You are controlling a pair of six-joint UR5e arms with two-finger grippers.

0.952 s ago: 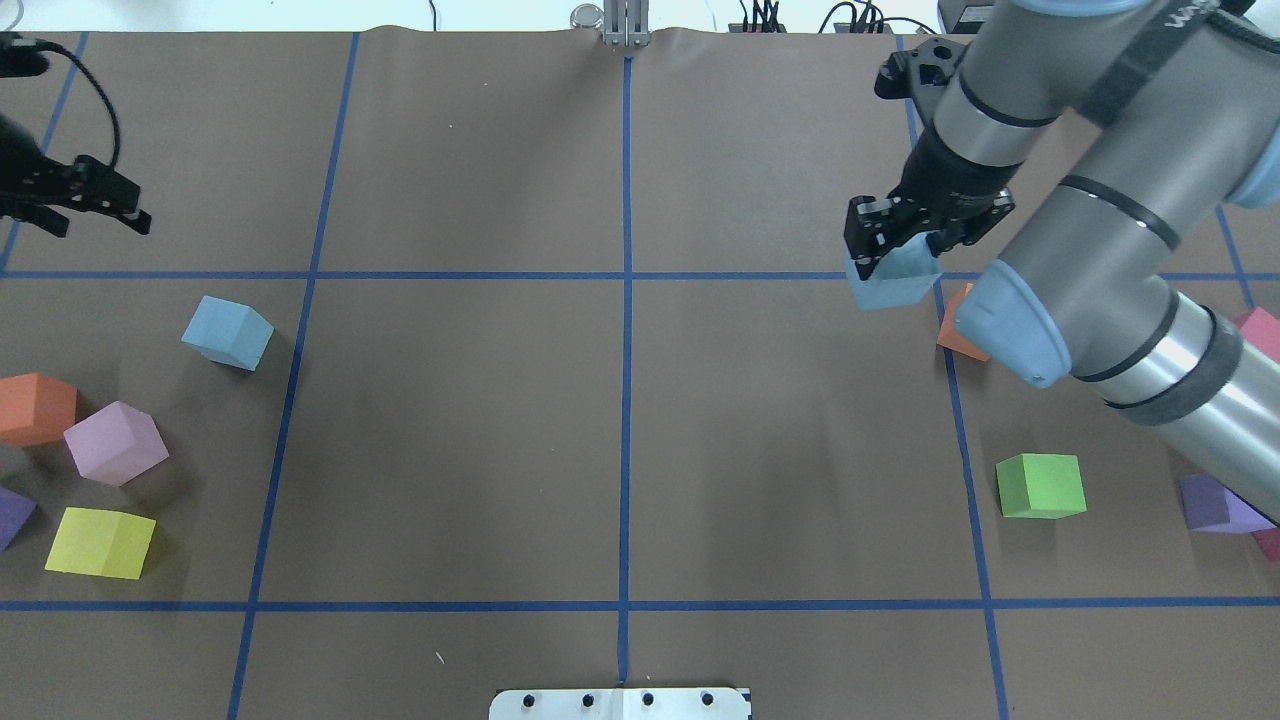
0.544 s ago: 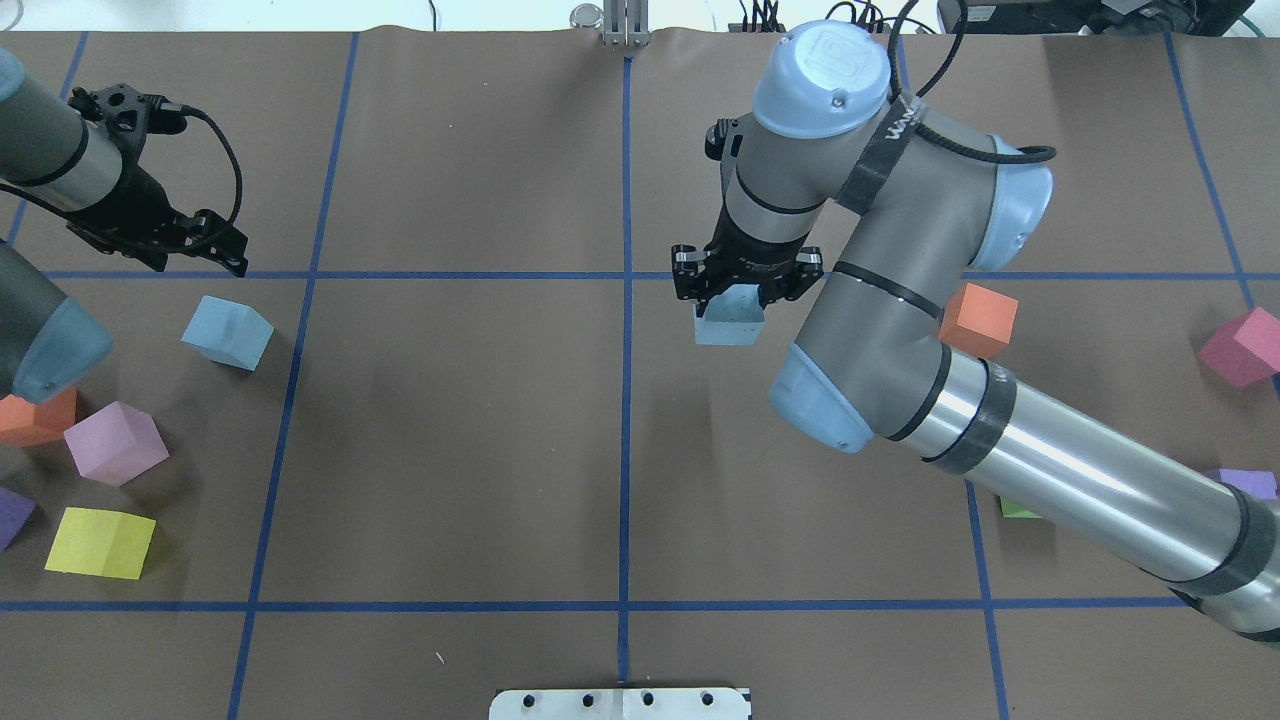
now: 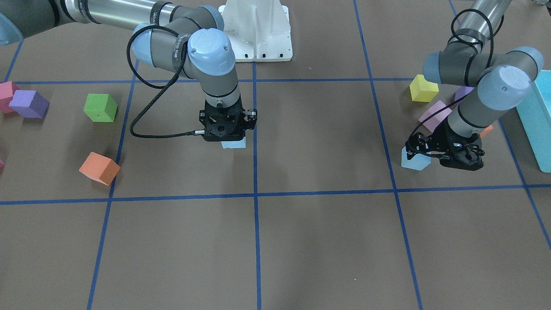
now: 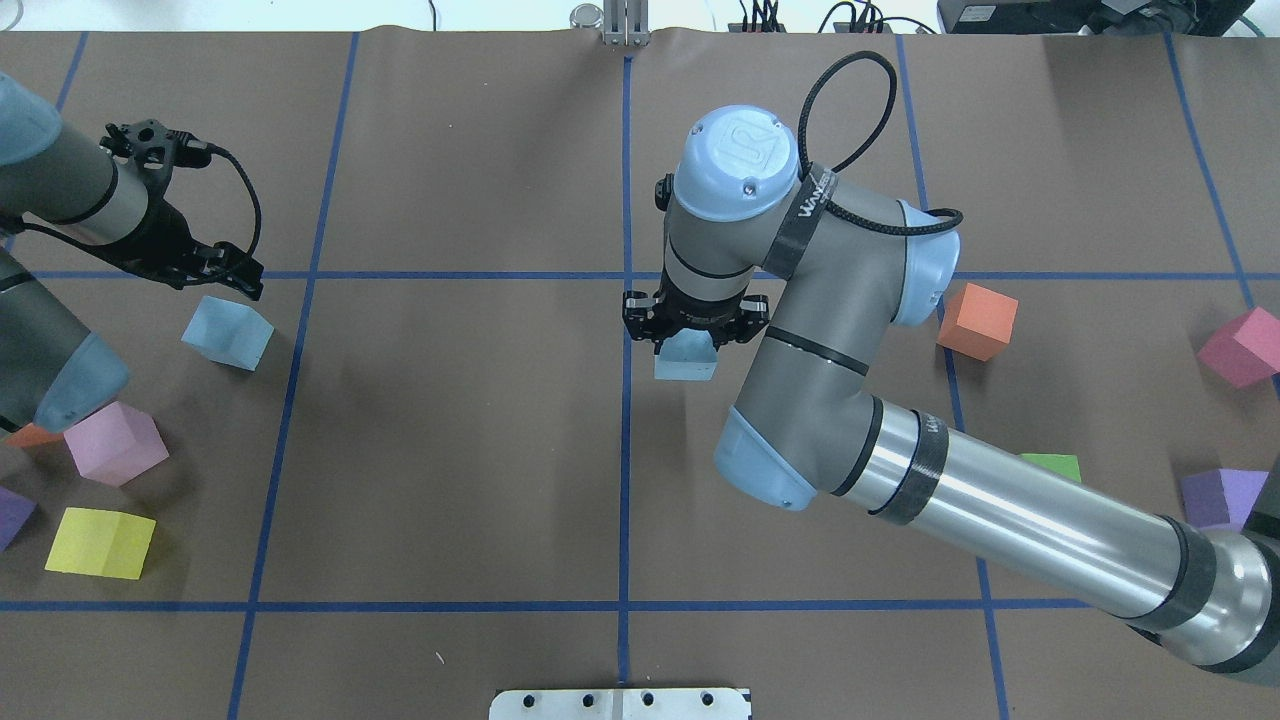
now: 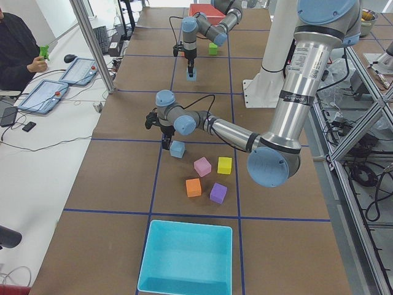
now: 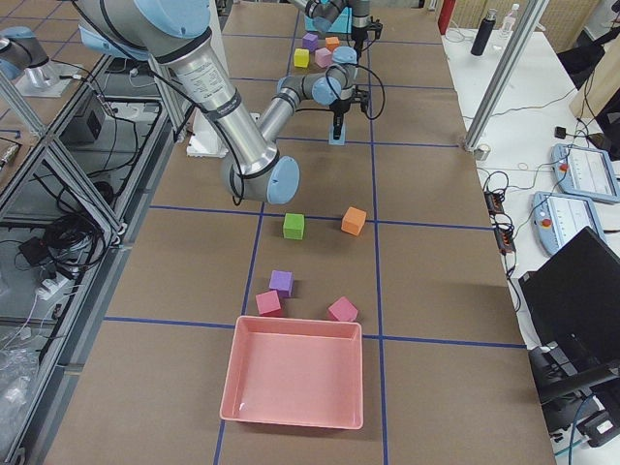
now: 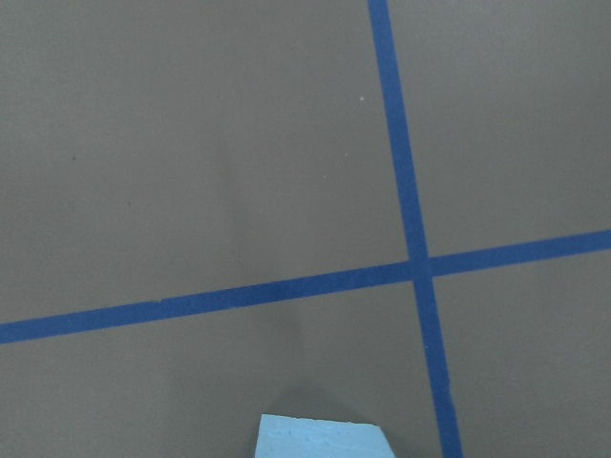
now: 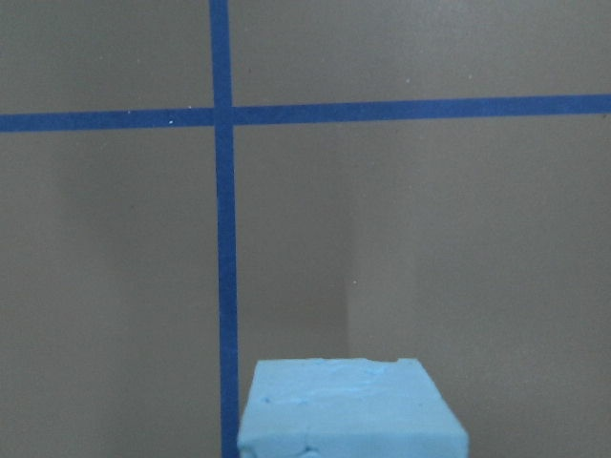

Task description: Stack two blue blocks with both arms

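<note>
One pale blue block [image 4: 686, 358] is held in my right gripper [image 4: 688, 340], which is shut on it just right of the table's centre line; it also shows in the front view [image 3: 233, 144] and the right wrist view [image 8: 348, 405]. Whether it touches the table I cannot tell. The second blue block [image 4: 228, 333] lies on the table at the left. My left gripper [image 4: 222, 280] is open and empty, just beyond that block and apart from it. In the front view the left gripper [image 3: 443, 156] is beside the block [image 3: 414, 159]. The block's edge shows in the left wrist view [image 7: 325, 437].
A lilac cube [image 4: 115, 443], a yellow cube [image 4: 100, 542] and a purple cube [image 4: 12, 515] lie near the left block. An orange cube [image 4: 977, 320], a magenta cube [image 4: 1240, 347], a green cube [image 4: 1045, 467] and a purple cube [image 4: 1220, 498] lie right. A turquoise box [image 3: 536, 120] stands at the left end.
My right arm carried the blue block leftward from the right half to the centre line. My left gripper moved right and closer to the second blue block.
</note>
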